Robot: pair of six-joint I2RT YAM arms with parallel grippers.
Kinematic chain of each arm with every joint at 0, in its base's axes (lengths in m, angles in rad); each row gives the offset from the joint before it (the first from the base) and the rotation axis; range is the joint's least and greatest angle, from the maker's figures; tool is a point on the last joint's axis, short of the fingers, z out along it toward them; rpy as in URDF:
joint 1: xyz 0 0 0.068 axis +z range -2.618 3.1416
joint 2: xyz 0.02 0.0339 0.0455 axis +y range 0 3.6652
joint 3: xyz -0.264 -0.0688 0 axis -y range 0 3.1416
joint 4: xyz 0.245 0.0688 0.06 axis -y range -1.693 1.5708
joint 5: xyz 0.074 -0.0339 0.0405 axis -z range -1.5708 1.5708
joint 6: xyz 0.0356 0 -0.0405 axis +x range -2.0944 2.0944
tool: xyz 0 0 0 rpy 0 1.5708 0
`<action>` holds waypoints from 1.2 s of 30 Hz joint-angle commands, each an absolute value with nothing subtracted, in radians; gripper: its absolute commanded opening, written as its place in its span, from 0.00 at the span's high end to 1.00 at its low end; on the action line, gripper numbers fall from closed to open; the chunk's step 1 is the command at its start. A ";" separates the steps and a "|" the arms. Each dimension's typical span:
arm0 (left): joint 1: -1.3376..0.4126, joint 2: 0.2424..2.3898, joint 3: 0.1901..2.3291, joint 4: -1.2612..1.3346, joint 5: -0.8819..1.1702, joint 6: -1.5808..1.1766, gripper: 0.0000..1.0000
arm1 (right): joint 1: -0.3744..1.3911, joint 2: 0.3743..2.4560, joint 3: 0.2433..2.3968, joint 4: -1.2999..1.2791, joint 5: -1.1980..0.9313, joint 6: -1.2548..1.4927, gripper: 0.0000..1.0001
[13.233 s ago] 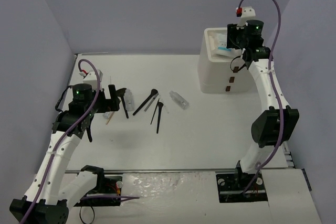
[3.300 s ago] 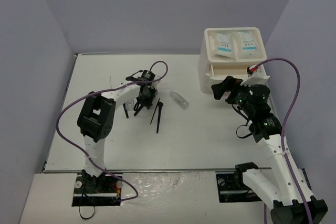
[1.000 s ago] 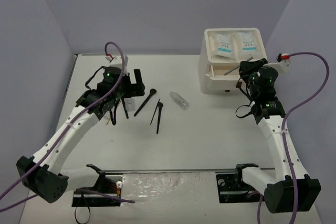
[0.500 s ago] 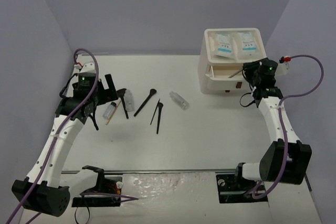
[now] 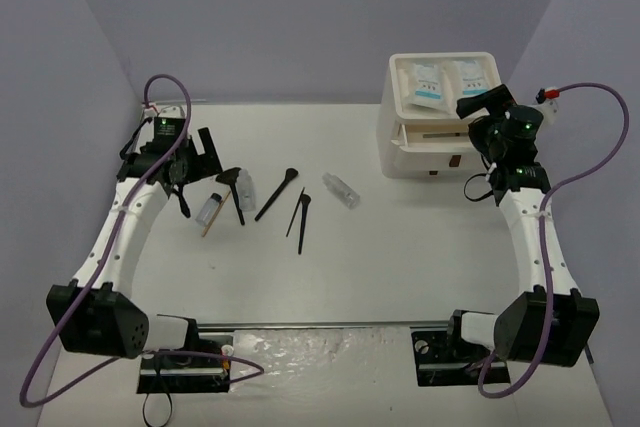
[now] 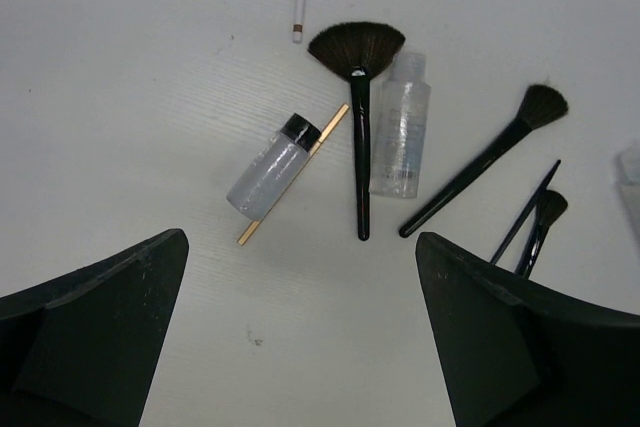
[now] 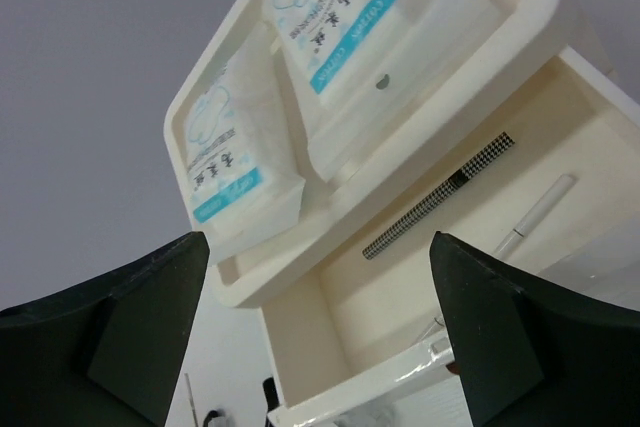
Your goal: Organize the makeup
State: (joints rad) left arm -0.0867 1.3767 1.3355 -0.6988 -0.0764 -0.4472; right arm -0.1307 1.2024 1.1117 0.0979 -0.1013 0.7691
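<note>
White tabletop [image 5: 400, 257], matte, with a faint grain showing in the left wrist view. Plain lavender-grey panels enclose it on three sides: back wall [image 5: 300, 27], left wall [image 5: 60, 147], right wall [image 5: 590, 7]. Light is even and diffuse, shadows soft. A glossy strip [image 5: 330, 342] runs along the near edge.

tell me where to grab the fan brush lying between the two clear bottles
On the fan brush, probably the lower half of its handle, coming straight down with jaws closing across it. It lies flat on the table, and the taller bottle lies close beside the upper handle, so the tail end has more room.
</note>
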 commanded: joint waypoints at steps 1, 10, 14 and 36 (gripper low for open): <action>-0.017 1.517 1.473 -0.679 -0.024 -0.429 0.07 | -0.133 1.054 1.077 0.138 -0.162 0.636 0.00; 0.038 1.889 1.741 -0.679 0.099 -0.339 0.35 | -0.061 0.952 0.974 0.144 -0.214 0.618 0.00; 0.038 2.010 1.837 -0.694 0.095 -0.321 0.42 | -0.039 0.943 0.943 0.152 -0.221 0.607 0.00; -0.028 2.303 1.988 -0.722 -0.044 -0.306 0.94 | -0.010 0.954 0.871 0.158 -0.258 0.560 0.01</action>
